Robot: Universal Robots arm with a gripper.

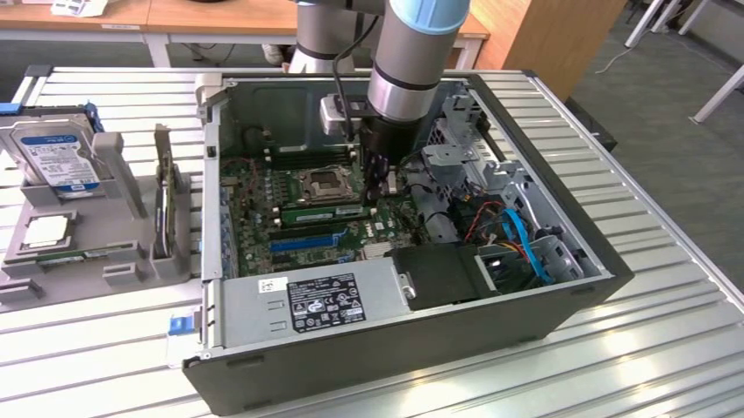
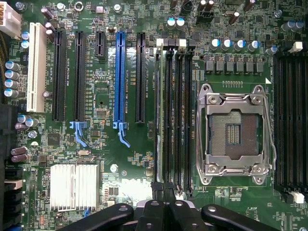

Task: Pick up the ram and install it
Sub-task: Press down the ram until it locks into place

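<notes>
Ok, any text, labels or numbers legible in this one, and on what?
None can be read.
Power supply label: black, white print too small.
Small white sticker: blurred.
Hard drive label: blue-white, unreadable.
Motherboard slot markings: white print too small.

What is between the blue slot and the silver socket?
In the wrist view: one long black slot, then a bank of narrow black memory slots.

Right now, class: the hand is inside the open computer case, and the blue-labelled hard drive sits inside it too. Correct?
The hard drive is misplaced. The hand is inside the computer case, but the hard drive stands outside it, in the grey holder, as the exterior view shows.
</notes>
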